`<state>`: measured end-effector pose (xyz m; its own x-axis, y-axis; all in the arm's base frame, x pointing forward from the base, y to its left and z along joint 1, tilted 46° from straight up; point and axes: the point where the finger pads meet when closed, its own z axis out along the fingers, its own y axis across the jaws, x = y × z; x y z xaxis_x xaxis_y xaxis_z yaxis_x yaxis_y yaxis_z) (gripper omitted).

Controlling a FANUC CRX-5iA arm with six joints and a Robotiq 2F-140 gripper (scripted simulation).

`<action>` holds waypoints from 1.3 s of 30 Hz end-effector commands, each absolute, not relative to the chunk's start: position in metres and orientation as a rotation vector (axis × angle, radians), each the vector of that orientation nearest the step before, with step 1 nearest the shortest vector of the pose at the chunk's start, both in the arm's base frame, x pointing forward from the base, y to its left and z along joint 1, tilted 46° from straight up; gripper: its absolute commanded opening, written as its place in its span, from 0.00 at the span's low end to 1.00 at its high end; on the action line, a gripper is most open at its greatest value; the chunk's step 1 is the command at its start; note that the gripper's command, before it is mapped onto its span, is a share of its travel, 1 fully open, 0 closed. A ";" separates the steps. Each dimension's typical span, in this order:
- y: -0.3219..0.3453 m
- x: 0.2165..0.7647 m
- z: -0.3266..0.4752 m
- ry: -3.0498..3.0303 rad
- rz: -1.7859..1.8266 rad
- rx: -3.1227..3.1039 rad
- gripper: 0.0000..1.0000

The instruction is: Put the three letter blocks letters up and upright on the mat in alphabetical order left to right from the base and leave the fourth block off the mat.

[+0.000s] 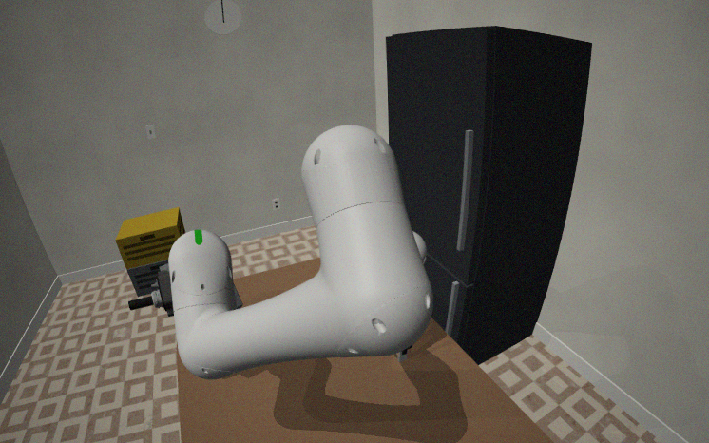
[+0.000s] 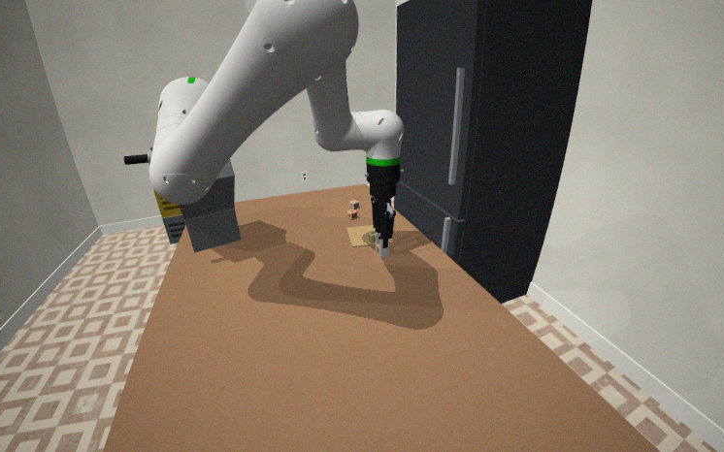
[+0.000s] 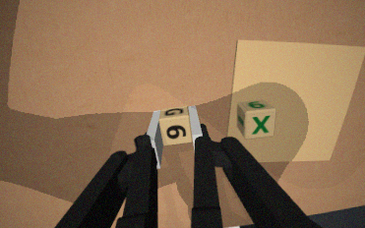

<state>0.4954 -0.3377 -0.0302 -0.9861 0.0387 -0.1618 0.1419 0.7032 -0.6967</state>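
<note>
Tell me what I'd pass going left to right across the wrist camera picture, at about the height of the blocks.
Bare table → the claw shut on the block showing a 6 → the block showing a green X, sitting on the pale mat.

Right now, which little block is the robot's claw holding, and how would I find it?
Find the tall black fridge, then the tan mat on the brown table beside it. Just off the mat's edge, the gripper is shut on a wooden block. Its markings are black, a 6 or 9 facing the wrist camera; the block on the mat has a green X.
</note>
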 end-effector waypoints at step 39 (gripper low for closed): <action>-0.337 0.496 -0.030 2.773 -1.151 0.148 0.28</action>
<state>0.4954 -0.3377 -0.0302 -0.9861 0.0387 -0.1618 0.1419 0.7032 -0.6967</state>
